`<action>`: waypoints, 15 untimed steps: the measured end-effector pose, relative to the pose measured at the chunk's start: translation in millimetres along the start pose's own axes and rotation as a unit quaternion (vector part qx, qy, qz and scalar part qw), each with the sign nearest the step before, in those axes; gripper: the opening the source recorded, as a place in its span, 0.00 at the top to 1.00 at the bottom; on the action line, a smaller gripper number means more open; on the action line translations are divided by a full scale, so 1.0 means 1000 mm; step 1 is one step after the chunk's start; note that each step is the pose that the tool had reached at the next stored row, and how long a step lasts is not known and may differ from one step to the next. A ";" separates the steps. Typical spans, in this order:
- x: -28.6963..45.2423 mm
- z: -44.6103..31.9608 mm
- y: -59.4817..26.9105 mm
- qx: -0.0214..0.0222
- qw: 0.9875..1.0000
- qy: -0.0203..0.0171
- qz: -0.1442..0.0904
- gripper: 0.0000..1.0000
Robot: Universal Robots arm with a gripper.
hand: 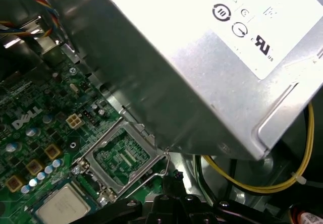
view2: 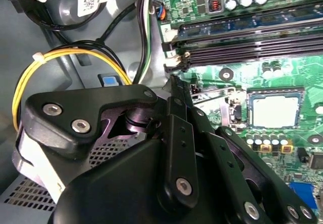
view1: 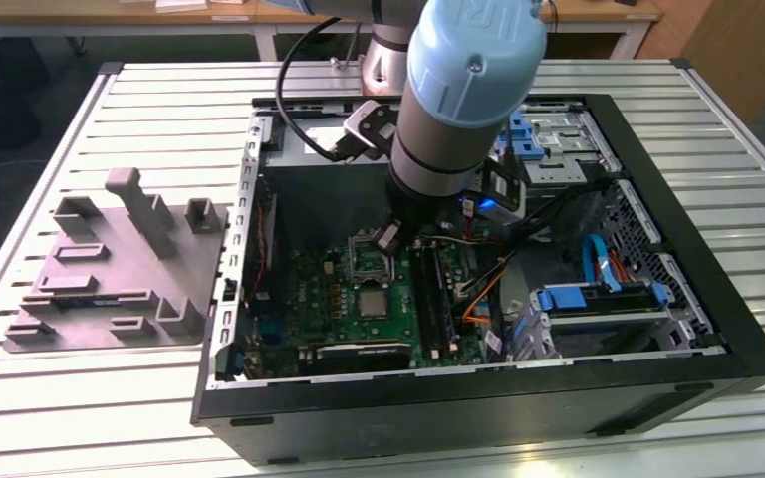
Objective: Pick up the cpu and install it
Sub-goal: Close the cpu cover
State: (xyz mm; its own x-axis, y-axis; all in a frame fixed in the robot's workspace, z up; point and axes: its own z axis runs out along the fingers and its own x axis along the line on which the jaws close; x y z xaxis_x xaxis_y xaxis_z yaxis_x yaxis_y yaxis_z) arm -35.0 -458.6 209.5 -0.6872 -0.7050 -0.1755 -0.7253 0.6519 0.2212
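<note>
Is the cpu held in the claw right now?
No, in the second wrist view the cpu lies flat on the green motherboard, apart from the claw.

The room is evenly lit from above, so the slatted table [view1: 77, 418] looks pale and flat with soft shadows. Inside the open computer case [view1: 701, 299] it is dimmer, the far corner under the arm [view1: 469, 90] falling into deep shadow. In the first wrist view the grey metal box [hand: 202, 67] glares white across its label, washed out and slightly blurred. In the second wrist view the gripper's black body [view2: 166, 178] sits sharp and in focus, while the green motherboard [view2: 282, 67] glows bright.
</note>
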 end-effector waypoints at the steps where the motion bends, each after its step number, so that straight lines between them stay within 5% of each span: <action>1: -0.0001 0.0007 0.0001 -0.001 1.000 -0.001 0.000 0.89; 7: -0.0007 0.0036 0.0005 -0.006 1.000 -0.007 0.000 0.89; 15: -0.0034 0.0052 0.0030 -0.006 1.000 -0.001 -0.012 0.89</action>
State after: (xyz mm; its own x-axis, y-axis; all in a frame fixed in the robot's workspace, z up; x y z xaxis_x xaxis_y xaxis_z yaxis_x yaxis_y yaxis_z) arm -35.0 -452.8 205.8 -0.6692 -0.7200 -0.1838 -0.7415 0.6308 0.2288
